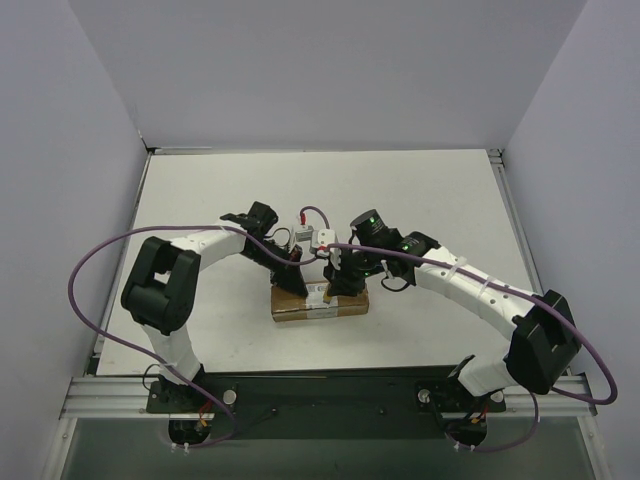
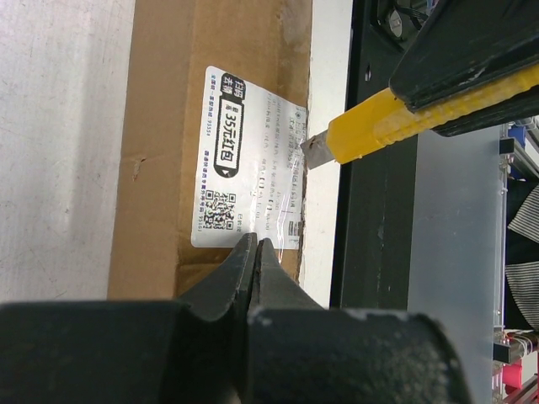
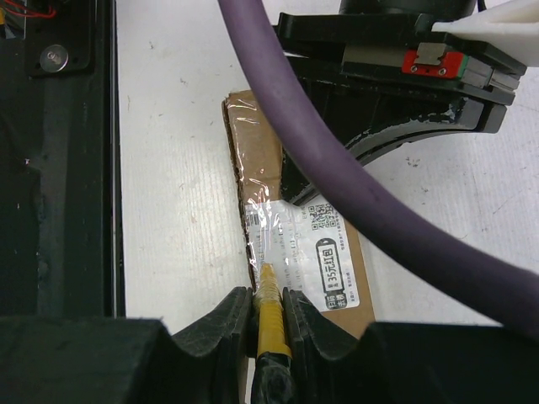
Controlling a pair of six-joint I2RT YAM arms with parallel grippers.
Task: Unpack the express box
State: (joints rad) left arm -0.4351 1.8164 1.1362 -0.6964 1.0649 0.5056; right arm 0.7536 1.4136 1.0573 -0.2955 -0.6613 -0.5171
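The express box (image 1: 320, 303) lies flat on the white table near the front middle, its white label (image 2: 253, 160) and clear tape strip facing up. My right gripper (image 3: 268, 295) is shut on the yellow utility knife (image 3: 269, 307), whose blade tip (image 2: 313, 151) meets the taped edge of the label along the box's long side. My left gripper (image 2: 255, 244) is shut with nothing in it, its fingertips over the box top at the label's near edge. In the top view both grippers (image 1: 295, 283) (image 1: 340, 280) crowd over the box and hide part of it.
A purple cable (image 3: 337, 168) crosses the right wrist view above the box. The black base rail (image 1: 320, 395) runs along the table's near edge in front of the box. Grey walls close the left, right and back sides.
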